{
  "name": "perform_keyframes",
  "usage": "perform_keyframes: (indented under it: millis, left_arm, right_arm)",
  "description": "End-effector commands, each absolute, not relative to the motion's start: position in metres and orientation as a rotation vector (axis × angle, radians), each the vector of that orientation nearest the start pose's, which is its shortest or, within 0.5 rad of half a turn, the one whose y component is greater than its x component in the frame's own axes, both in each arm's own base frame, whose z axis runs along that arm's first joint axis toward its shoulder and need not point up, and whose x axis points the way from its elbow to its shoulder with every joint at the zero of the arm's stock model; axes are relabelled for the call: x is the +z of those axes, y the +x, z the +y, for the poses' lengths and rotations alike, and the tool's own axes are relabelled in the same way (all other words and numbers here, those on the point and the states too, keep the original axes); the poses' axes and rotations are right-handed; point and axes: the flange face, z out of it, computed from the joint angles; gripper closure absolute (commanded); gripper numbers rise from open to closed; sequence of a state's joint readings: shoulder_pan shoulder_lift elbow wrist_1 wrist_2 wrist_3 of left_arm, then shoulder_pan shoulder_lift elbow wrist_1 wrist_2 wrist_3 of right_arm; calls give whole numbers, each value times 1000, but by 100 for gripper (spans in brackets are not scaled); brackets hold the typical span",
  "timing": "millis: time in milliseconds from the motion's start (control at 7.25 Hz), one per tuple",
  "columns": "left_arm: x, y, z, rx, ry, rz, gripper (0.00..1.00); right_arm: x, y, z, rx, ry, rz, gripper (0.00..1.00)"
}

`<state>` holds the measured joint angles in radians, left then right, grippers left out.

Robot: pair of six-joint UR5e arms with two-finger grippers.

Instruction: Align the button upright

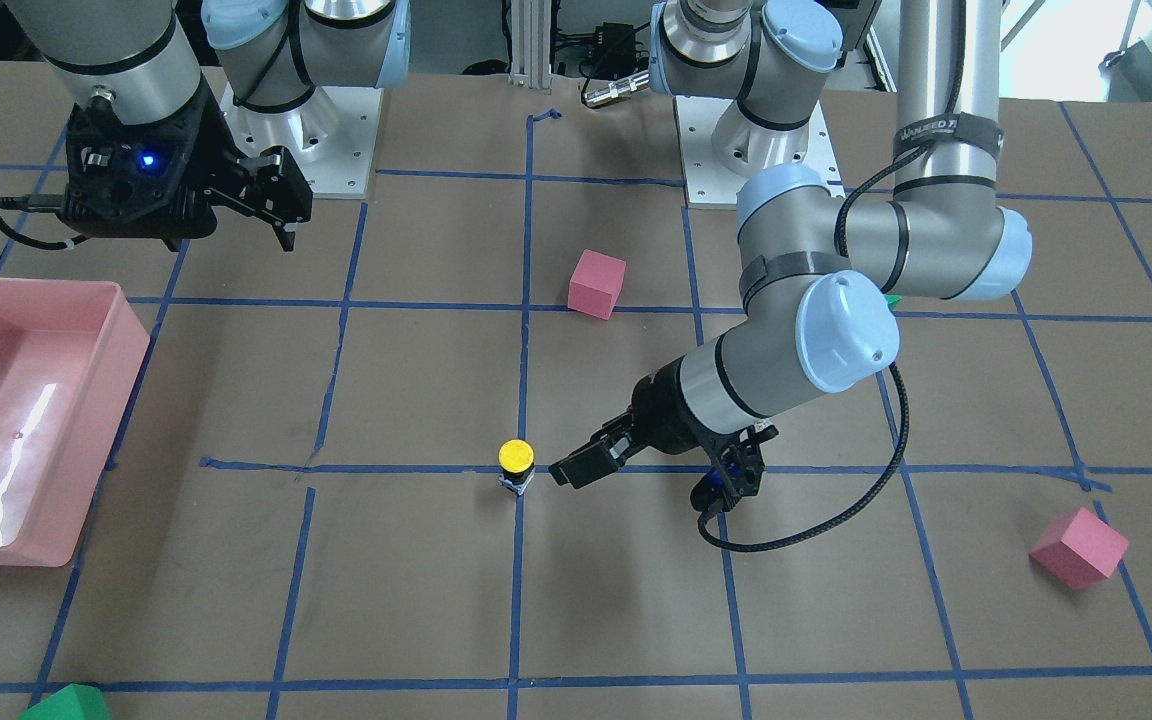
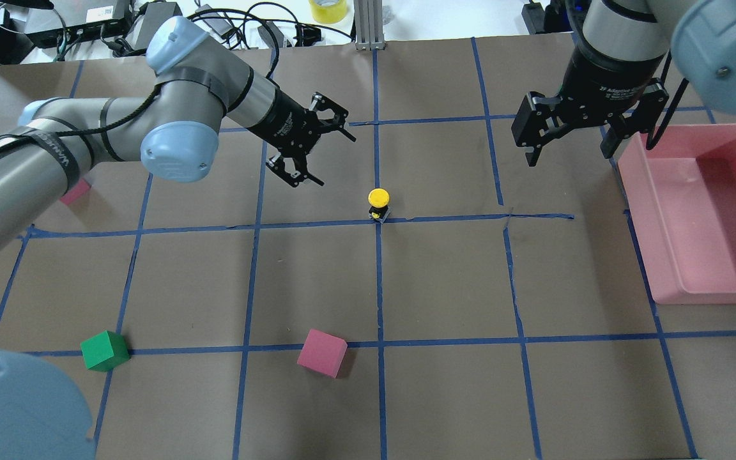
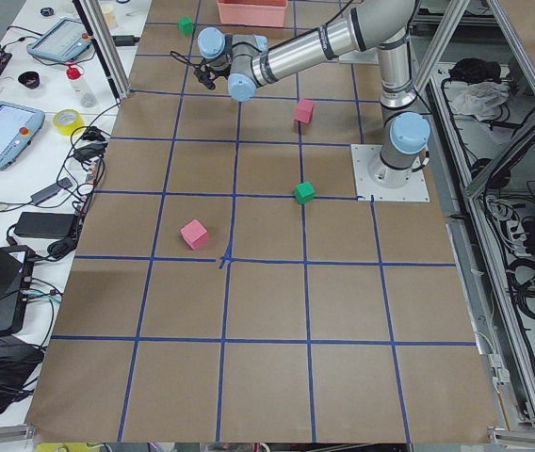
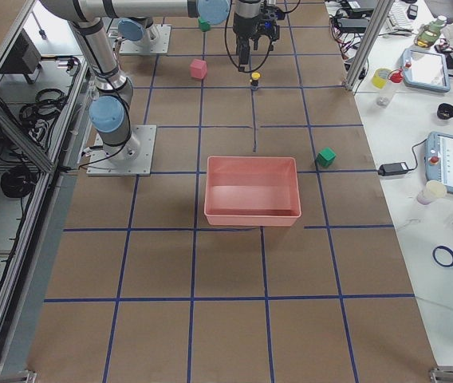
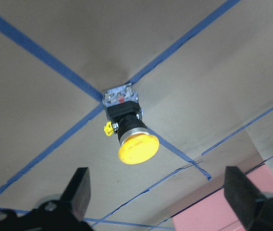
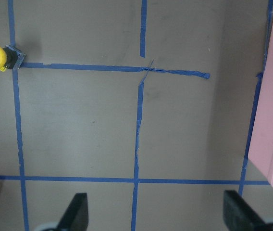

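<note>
from the front, saw the button (image 1: 515, 467) standing cap-up mid-table on crossing blue tape (image 1: 416, 466); overhead, caught left gripper (image 2: 324, 153) spread nearby, right gripper (image 2: 569, 150) spread too, well apart; from the left wrist, judged it light, rigid, tippy, so figured on pinching the black body.

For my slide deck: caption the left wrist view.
Button stands upright where blue tape lines cross; open left gripper clear of it.

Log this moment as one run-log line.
button: upright on tape crossing | left pincer: open, beside button, not touching | right pincer: open, near bin
</note>
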<state>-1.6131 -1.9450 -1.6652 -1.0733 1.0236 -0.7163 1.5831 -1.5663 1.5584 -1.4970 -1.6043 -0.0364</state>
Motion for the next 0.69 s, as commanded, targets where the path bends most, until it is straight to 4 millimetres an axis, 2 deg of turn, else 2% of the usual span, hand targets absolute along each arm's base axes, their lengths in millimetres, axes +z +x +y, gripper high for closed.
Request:
perform_keyframes:
  millis: [0,138,276,414,552]
  left_arm:
    - [352,-180,-588,-7,503,-2760,0]
    - [373,-170,-572,-5,234,-2906,0]
    - [399,-155,-560,22,66,-3059,0]
    - [431,-145,-547,71,-68,-3177,0]
    - [462,-144,-533,57,-79,-3184,0]
  right_arm:
    - [484,136,-485,108,-82,3172,0]
    - [485,136,-485,105,-80,3172,0]
    - [484,136,-485,108,-82,3175,0]
    - [484,135,-485,113,-80,3178,0]
    - [484,136,-485,113,-82,3173,0]
